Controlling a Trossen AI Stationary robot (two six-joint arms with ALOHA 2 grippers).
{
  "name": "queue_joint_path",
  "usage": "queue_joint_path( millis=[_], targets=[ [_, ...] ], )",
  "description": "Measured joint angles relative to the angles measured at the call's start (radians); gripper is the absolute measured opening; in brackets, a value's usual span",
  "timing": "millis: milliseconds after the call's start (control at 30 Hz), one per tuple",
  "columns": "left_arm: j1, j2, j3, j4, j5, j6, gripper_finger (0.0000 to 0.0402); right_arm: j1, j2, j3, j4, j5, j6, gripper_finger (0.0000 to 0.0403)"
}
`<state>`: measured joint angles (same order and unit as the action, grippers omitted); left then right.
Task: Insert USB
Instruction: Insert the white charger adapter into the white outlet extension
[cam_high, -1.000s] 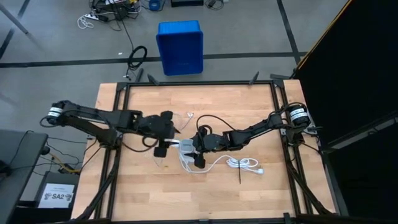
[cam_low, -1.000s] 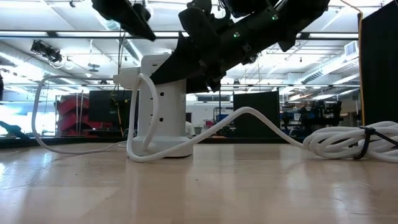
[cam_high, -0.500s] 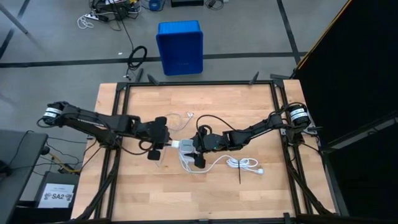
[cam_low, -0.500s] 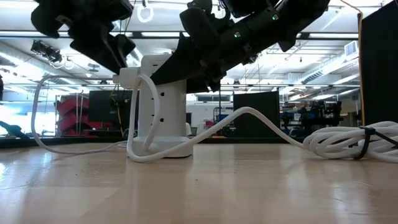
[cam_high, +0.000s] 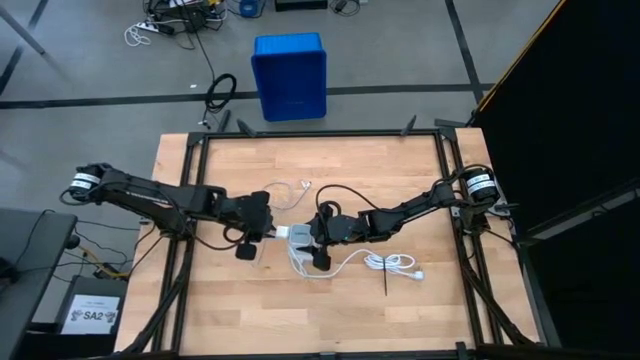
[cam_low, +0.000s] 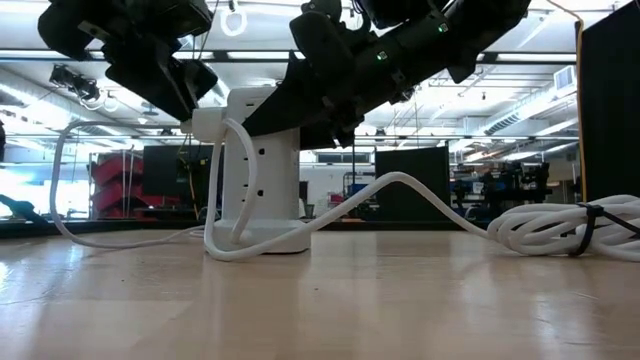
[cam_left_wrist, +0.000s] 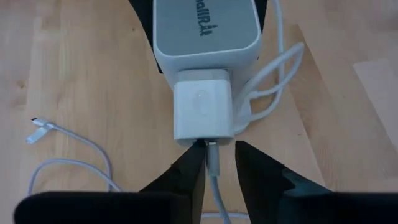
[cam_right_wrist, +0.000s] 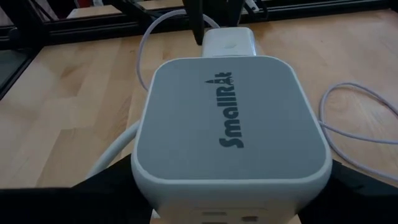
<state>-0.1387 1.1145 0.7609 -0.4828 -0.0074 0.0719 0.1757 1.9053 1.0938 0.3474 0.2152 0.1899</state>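
A white power tower (cam_right_wrist: 224, 118) stands upright on the table (cam_high: 340, 310), with my right gripper (cam_high: 314, 240) closed around it. A small white charger block (cam_left_wrist: 204, 112) sits plugged into the tower's left side. The USB (cam_left_wrist: 93, 165), a thin whitish cable, has one plug (cam_left_wrist: 213, 148) at the block's outer end. From there it runs back between the fingers of my left gripper (cam_left_wrist: 219, 152), which is part open around it. Its other plug (cam_left_wrist: 37, 124) lies loose on the wood. My left gripper has the USB between its two fingers (cam_left_wrist: 191, 168), not yet pinched, at the plug (cam_left_wrist: 214, 163) by the charger block. The fingers slant down from the table's left and lie along the cable, which is clear of the table there. My right gripper has the tower's upper body (cam_right_wrist: 155, 186) between its two fingers, one on each side. It comes at it from the table's right, slanting slightly down. The tower stands upright with its base (cam_low: 262, 240) on the table.
The tower's thick white cord (cam_low: 400, 190) arcs toward the table's right into a bundle (cam_low: 560, 225) bound with a black tie. Black frame rails (cam_high: 320, 133) edge the table. A blue crate (cam_high: 289, 75) stands on the floor beyond.
My left gripper has come down from above the tower to the level of the charger block on the tower's left side. The tower, the charger block and my right gripper have kept still.
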Motion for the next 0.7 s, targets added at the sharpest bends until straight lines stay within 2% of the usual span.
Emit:
queue_joint_path(
  millis=[233, 500, 700],
  targets=[
    [0.000, 0.043, -0.001, 0.027, -0.023, 0.006, 0.0069, 0.000, -0.001, -0.002, 0.001, -0.003, -0.001, 0.0261],
    [0.000, 0.054, 0.003, 0.052, -0.033, 0.050, 0.0011, 0.002, -0.003, -0.003, -0.004, -0.021, -0.015, 0.0261],
    [0.000, 0.055, 0.009, 0.050, -0.026, 0.052, 0.0010, 0.002, -0.003, -0.004, -0.007, -0.025, -0.015, 0.0261]
  ],
)
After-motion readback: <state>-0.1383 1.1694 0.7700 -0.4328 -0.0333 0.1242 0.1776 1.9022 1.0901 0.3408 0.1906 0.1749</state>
